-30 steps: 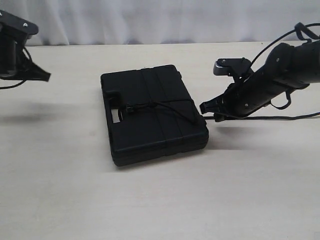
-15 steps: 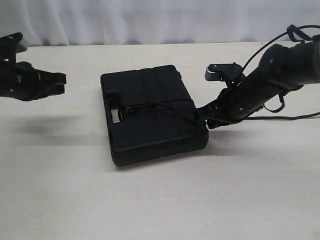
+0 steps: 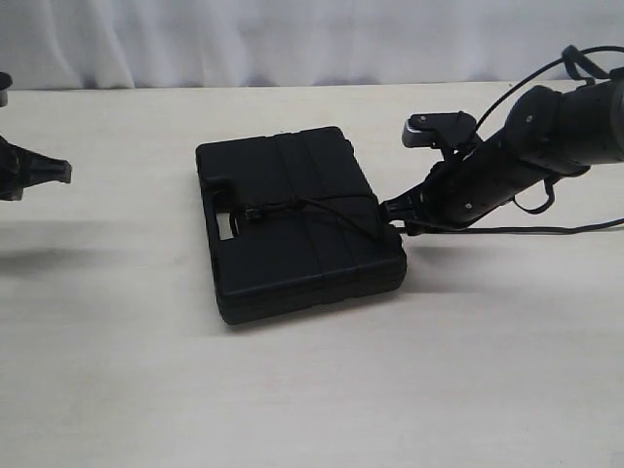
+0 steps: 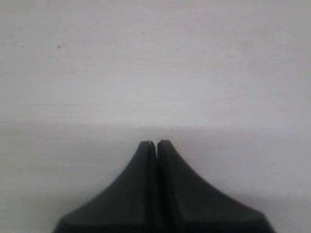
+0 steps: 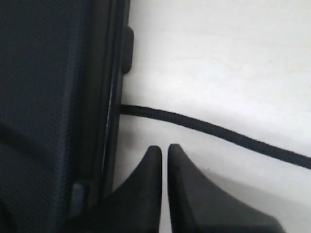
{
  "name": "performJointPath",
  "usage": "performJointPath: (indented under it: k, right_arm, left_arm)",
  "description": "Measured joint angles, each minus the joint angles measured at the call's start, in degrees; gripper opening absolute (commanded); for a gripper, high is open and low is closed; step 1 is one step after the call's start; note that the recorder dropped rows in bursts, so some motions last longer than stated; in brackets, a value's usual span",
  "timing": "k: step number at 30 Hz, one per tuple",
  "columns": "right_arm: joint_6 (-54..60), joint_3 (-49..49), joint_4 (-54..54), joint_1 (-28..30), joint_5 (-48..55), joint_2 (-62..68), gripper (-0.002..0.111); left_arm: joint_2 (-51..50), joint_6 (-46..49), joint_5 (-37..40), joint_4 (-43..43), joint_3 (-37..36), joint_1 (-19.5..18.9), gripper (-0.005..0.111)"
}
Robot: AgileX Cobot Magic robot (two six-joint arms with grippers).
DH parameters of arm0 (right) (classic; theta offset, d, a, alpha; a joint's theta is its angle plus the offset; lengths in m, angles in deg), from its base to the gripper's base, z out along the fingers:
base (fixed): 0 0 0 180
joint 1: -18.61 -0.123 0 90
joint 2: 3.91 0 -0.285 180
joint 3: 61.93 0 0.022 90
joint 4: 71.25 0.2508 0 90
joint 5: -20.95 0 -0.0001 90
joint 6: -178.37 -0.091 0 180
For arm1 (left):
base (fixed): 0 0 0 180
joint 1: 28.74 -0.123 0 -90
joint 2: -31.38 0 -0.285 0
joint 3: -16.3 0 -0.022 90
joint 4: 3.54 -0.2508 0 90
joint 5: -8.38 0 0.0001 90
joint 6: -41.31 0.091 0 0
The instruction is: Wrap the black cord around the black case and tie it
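Counter: pale, flat, wood-grain counter [image 3: 292,390], with a white pleated curtain [image 3: 292,39] behind its far edge.

Case: black rectangular hard-plastic carrying case [image 3: 292,253] with a textured lid. It lay flat near the middle of the counter, its handle cut-out toward the left of the exterior view.

Cord: thin matte black braided cord [image 3: 327,208]. It lay across the case lid, with 1 bunched knot showing near the handle side. In the right wrist view 1 loose length came out from the case's edge and ran away over the bare counter.

Left claw: black 2-fingered claw [image 3: 60,173]. It hung above the counter at the left edge of the exterior view, well apart from the case. It was clenched, the fingers pressed together with nothing between them. Its own camera showed only bare counter beyond the tips.

Right claw: black 2-fingered claw [image 3: 392,209] on a thick dark arm reaching in from the right. It sat low, just beside the case's right edge. It was clenched on nothing, with only a slit between the fingers. In its wrist view the loose cord passed just beyond the tips, not between them. Whether the tips touched the cord could not be told.
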Motion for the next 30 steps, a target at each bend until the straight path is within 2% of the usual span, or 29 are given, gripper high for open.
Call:
performJointPath:
  k: [3,6,11,14,17,22,27,30]
  right_arm:
    - [0.0,0.0,0.0,0.0,-1.1,0.1,0.004]
    - [0.0,0.0,0.3,0.0,-1.4,0.8,0.004]
    - [3.2,0.0,5.8,0.0,0.5,1.8,0.004]
    - [8.4,0.0,11.8,0.0,2.8,1.8,0.004]
    - [13.3,0.0,16.8,0.0,5.3,1.9,0.004]
    - [19.2,0.0,23.3,0.0,11.1,1.9,0.004]
    - [21.9,0.0,25.3,0.0,14.5,1.9,0.004]
    - [22.3,0.0,25.0,0.0,14.7,1.9,0.004]
  left_arm:
    - [-1.1,10.8,-0.7,9.9,0.5,0.3,0.0]
    - [-2.8,25.9,0.3,23.4,1.6,0.3,0.0]
    - [-5.1,57.6,6.3,49.8,3.1,0.3,0.0]
    - [-5.6,70.5,10.0,60.4,3.2,0.3,0.0]
    - [-5.6,77.3,11.9,65.8,3.2,0.3,0.0]
    - [-5.6,80.2,12.8,67.8,3.2,0.3,0.0]
    - [-5.6,82.0,13.6,69.0,3.2,0.4,0.0]
    - [-5.6,87.5,14.8,72.6,3.2,1.1,0.0]
